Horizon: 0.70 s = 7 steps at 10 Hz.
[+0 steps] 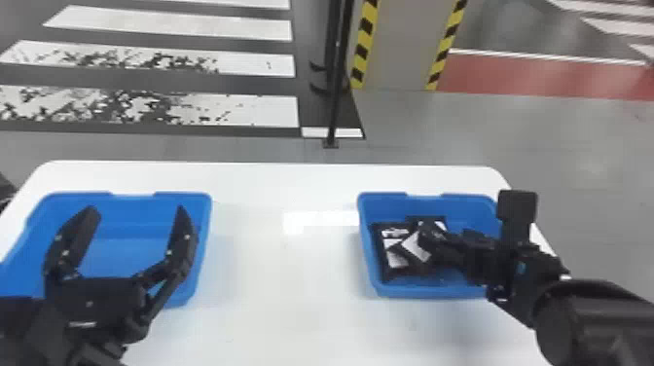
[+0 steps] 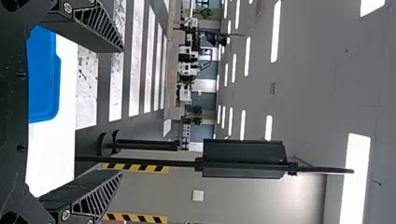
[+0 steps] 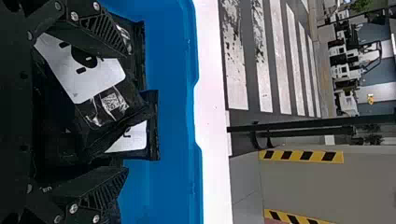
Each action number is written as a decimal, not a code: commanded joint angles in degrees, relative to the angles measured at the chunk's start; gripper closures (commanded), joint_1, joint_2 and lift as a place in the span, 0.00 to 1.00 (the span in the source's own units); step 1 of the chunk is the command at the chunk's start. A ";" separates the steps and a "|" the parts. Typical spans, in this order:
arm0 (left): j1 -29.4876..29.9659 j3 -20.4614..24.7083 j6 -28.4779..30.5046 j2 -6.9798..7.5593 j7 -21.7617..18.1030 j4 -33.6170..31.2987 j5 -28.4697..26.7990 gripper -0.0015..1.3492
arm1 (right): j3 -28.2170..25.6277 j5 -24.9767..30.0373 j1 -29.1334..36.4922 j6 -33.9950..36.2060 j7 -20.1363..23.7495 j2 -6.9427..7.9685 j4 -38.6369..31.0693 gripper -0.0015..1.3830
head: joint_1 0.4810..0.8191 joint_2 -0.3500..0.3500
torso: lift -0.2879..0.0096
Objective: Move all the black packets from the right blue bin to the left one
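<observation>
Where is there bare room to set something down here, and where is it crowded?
The white table between the left bin and right bin is bare. So is the left bin's visible floor, beneath the left gripper. Crowded: the right bin, with overlapping black packets and the right gripper over them.

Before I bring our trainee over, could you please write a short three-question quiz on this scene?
1. True or false: the fingers of the left gripper stand apart.
2. Where do the black packets lie? A: on the floor. B: in the right blue bin. C: in the left gripper.
3. Fill in the blank: the bins stand on a ____ table.

Key: 1 true; 2 B; 3 white.
</observation>
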 commanded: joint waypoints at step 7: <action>-0.13 0.34 -0.46 0.09 -0.26 0.56 0.00 0.08 | 3.52 5.21 -0.85 7.10 0.04 -0.29 -4.85 0.80 | 0.63 0.34 | 0.50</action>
